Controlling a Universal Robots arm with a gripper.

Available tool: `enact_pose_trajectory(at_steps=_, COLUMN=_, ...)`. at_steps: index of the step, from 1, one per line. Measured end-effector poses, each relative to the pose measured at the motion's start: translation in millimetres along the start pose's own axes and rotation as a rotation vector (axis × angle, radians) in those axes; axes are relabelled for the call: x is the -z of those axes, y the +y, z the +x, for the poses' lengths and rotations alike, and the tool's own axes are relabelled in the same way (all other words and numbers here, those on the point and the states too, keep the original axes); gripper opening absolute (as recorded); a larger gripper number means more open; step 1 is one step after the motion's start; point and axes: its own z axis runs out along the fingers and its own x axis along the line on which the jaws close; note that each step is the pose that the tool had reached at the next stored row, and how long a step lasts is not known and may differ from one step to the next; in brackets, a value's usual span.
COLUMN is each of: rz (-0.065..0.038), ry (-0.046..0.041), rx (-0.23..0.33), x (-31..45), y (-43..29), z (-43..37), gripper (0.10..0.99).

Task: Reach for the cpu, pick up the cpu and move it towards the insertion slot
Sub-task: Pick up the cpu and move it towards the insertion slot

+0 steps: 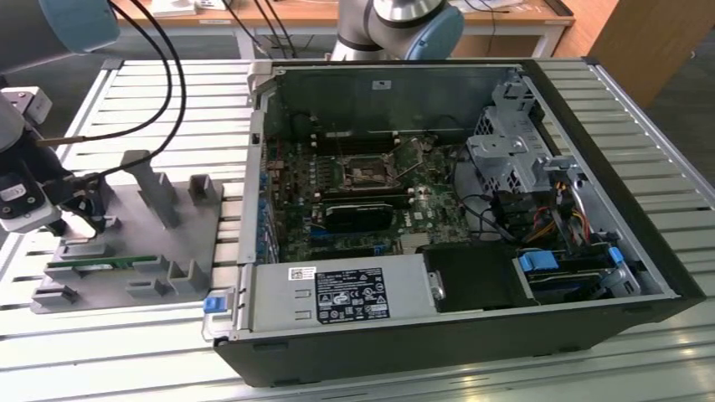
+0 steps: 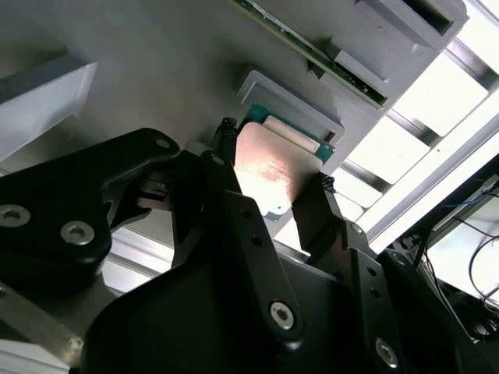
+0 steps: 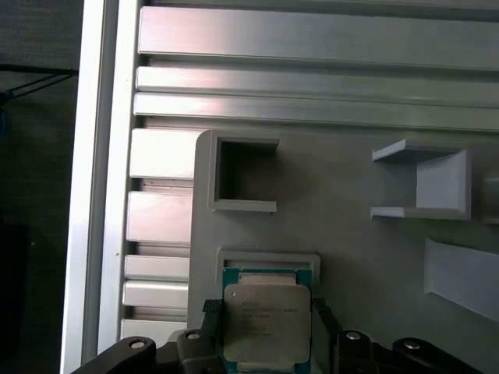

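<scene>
Up close in the first wrist view, the claw (image 3: pixel 265 310) has its two black fingertips (image 3: pixel 209 312) right against opposite edges of the cpu (image 3: pixel 267 327), so it's pinching the chip. The cpu is at its pocket in the grey tray (image 3: pixel 351 257), with a bit of green rim poking out at the far edge. I can't tell whether it's lifted off the pocket floor. There's fine dark print on the silver lid in that view. The second wrist view comes in from under the claw's linkage, and there the lid is just a pinkish glare with no print to see. It does show the edge of the green memory stick (image 2: pixel 312 51) in another pocket further along the tray.

The exterior view gives the wider layout. The claw is low over the tray at the exterior view's left, and the tray sits on the slatted metal worktop (image 1: pixel 167 100). The open computer case (image 1: pixel 625 167) is at the exterior view's right. The insertion slot (image 1: pixel 367 173) is on the green board inside it, well apart from the cpu. Near the case's front edge, the power supply has a black and white label (image 1: pixel 348 295), and its print is too small to read.
</scene>
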Motion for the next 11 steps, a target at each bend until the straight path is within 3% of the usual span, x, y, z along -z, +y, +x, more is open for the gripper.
enact_pose_trajectory(at_steps=11, rz=0.0, ry=0.0, rx=0.0, x=14.8, y=0.8, z=0.1, gripper=0.537)
